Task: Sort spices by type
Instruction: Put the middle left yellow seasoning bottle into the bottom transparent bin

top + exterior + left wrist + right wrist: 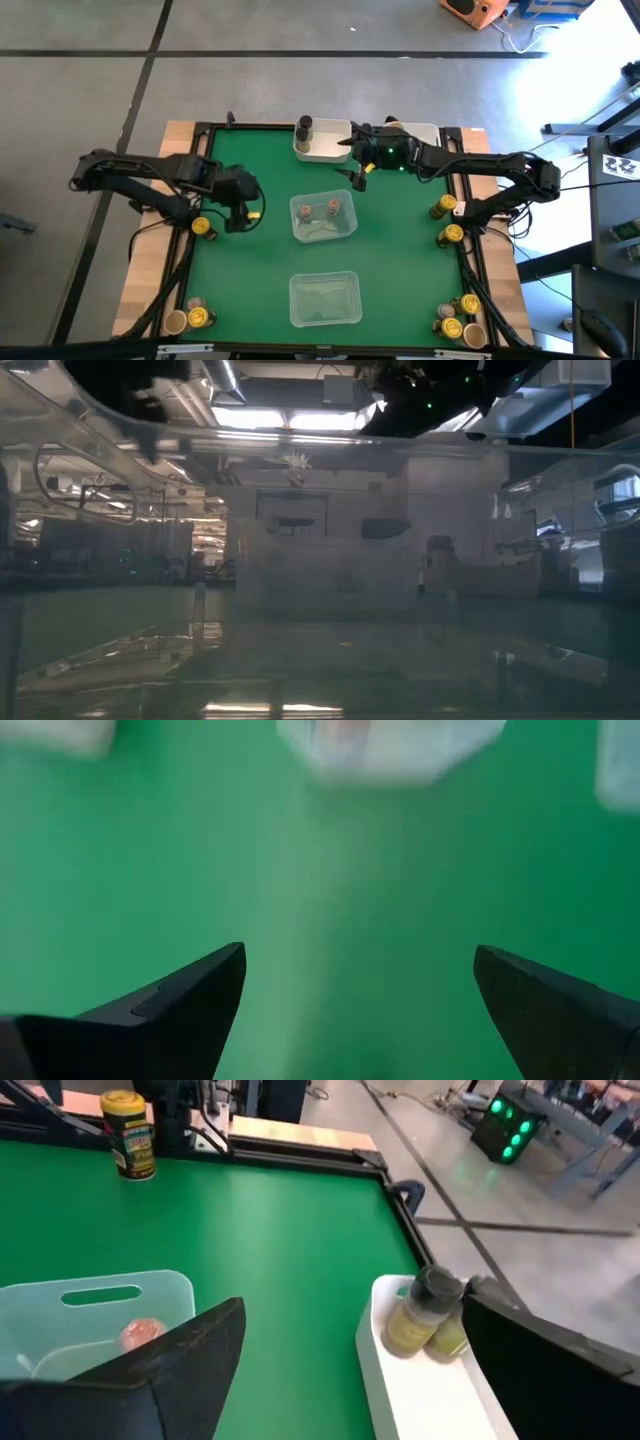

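Observation:
Two reddish-topped spice jars (318,209) stand in a clear tray (323,232) at mid-table. A white bin (322,150) at the far edge holds dark-lidded jars (424,1316) of greenish spice. Yellow-lidded jars stand on the mat at the left (202,228), the right (447,220) and both near corners (200,316) (460,315). My left gripper (240,212) (359,950) hangs open over bare green mat, left of the clear tray. My right gripper (356,175) (355,1308) hangs open between the white bin and the clear tray, holding nothing.
A second clear tray (323,298) lies near the front edge with nothing in it. Another white bin (425,131) sits at the far right behind my right arm. A black frame (470,270) rims the green mat (400,260). Bare mat lies between the trays and the side jars.

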